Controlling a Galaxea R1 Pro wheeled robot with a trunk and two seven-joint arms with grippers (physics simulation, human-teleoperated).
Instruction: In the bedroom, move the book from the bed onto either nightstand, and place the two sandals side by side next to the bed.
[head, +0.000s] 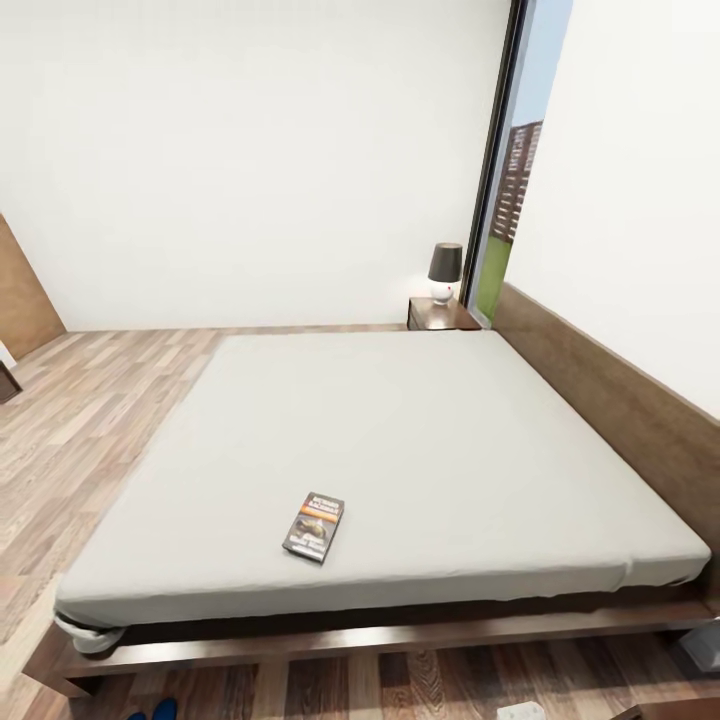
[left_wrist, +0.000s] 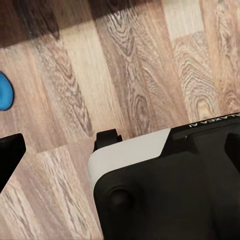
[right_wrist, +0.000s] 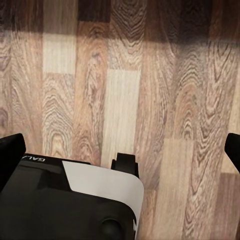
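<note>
**Book near the bed's near side edge, both arms low over the floor**

While the book (head: 314, 526) lies flat on the bed (head: 420, 440), low and a little left of centre in the head view, neither arm is anywhere near it: both wrist cameras look straight down at the wood-plank floor (right_wrist: 120, 90) beside the robot's own dark-and-white base. The book sits close to the mattress's near edge, its long axis running roughly away from the robot and tilted slightly toward the upper right of the frame. That puts it marginally toward the left arm's side, though the difference is small and either arm could plausibly take it.

As for the left gripper (left_wrist: 10, 155), a dark fingertip shows at each side border of its wrist view; the right gripper (right_wrist: 120, 150) shows a dark tip at each side border of its view, so its fingers stand wide apart with nothing between them. The left is wide open too.

One nightstand (head: 440, 314) stands at the far upper right of the bed beside the window, carrying a lamp (head: 445, 270), well apart from the book. Reaching it would likely mean driving round the bed, along the open floor at the left of the frame.

A blue sandal (head: 160, 711) peeks in at the bottom edge of the head view, left of centre, on the floor before the bed frame; the left wrist view catches a blue sliver at its left border too.
</note>
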